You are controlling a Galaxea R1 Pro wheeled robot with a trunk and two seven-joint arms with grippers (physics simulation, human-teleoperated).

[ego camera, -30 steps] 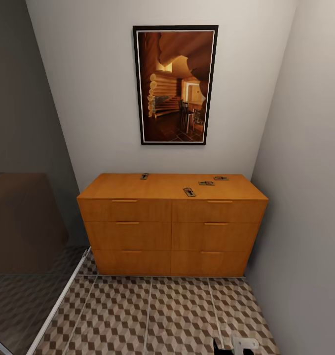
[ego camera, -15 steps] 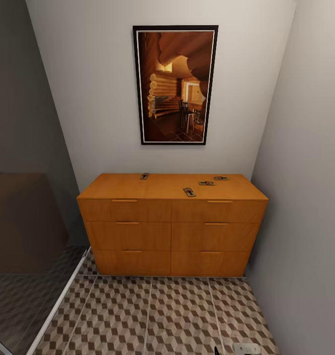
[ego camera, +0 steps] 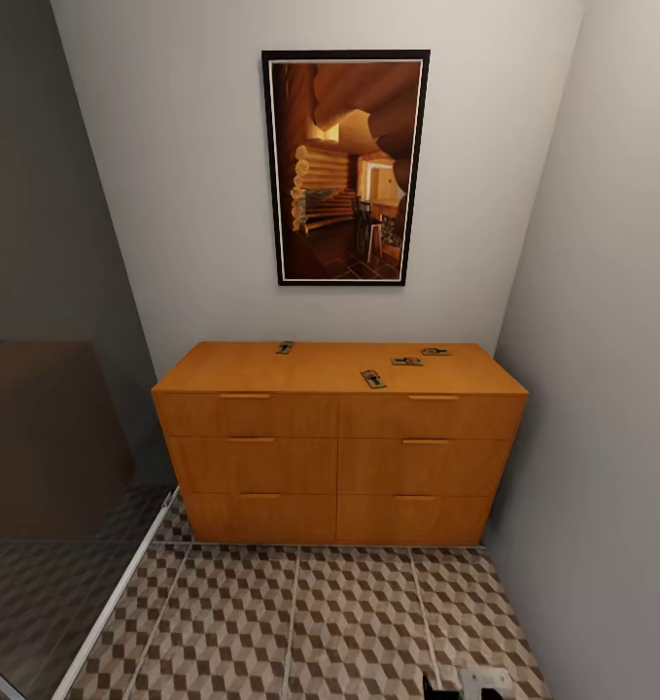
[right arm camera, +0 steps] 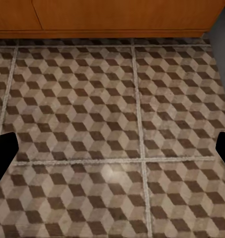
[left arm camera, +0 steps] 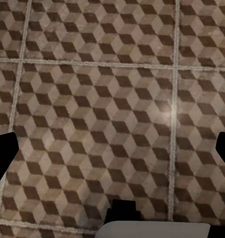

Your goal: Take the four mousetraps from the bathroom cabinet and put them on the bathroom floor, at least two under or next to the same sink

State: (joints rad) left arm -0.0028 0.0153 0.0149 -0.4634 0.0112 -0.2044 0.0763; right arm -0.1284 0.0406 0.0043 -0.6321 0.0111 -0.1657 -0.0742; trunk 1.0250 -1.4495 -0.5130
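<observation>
Barely anything has changed: the right end effector [ego camera: 470, 682] has bobbed at the head view's bottom edge, dipping and coming back, while the camera holds. Both wrist views show dark fingertips [right arm camera: 3, 151] spread wide at the frame sides over the bathroom floor [left arm camera: 112, 99], so the left end effector [left arm camera: 112, 153] is apart and empty too. All four mousetraps [ego camera: 373, 378] lie on top of the cabinet [ego camera: 339, 457]. Judging by this, no pick has begun.

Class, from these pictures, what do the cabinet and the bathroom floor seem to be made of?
The cabinet: apparently wood with a smooth satin orange-brown finish, faint grain showing. The bathroom floor: probably glazed tile, given pale grout lines, printed cube pattern and a soft light glint.
</observation>
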